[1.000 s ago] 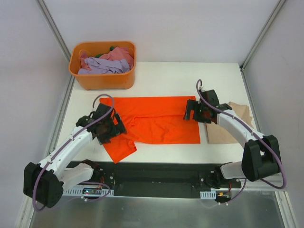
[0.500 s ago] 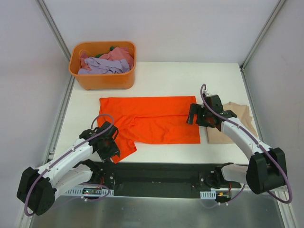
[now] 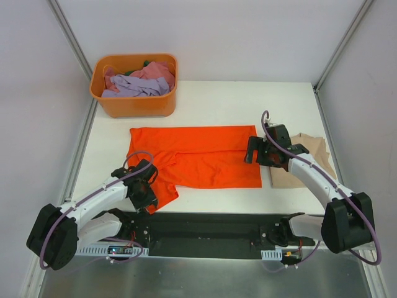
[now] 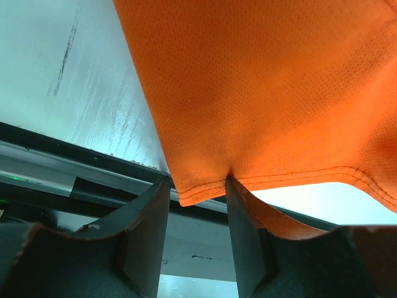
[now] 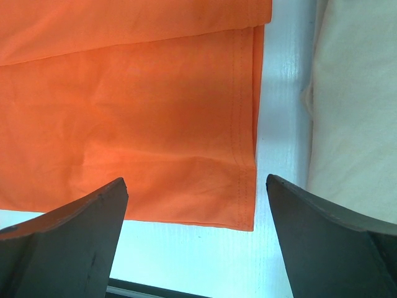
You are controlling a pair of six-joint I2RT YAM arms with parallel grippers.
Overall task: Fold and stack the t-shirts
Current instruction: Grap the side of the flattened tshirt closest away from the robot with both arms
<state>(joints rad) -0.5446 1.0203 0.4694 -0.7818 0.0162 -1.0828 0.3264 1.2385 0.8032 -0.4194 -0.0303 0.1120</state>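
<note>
The orange t-shirt (image 3: 198,155) lies spread flat mid-table, one sleeve pointing at the near edge. My left gripper (image 3: 147,196) is at that sleeve. In the left wrist view the sleeve's hemmed corner (image 4: 192,186) sits between the fingertips of the left gripper (image 4: 197,181), whose jaws stand narrowed with a gap still showing. My right gripper (image 3: 254,151) hovers wide open over the shirt's right hem (image 5: 245,155), nothing between its fingers (image 5: 195,183). A folded tan t-shirt (image 3: 307,167) lies just right of it. Lilac (image 3: 133,87) and pink (image 3: 155,73) t-shirts fill the tub.
The orange plastic tub (image 3: 133,107) stands at the back left of the white table. A black rail (image 3: 205,226) runs along the near edge, close under the left gripper. Grey walls close in both sides.
My left gripper has moved down toward the near edge onto the sleeve's corner and its jaws have narrowed. The right gripper shifted slightly right earlier and has since held still.
</note>
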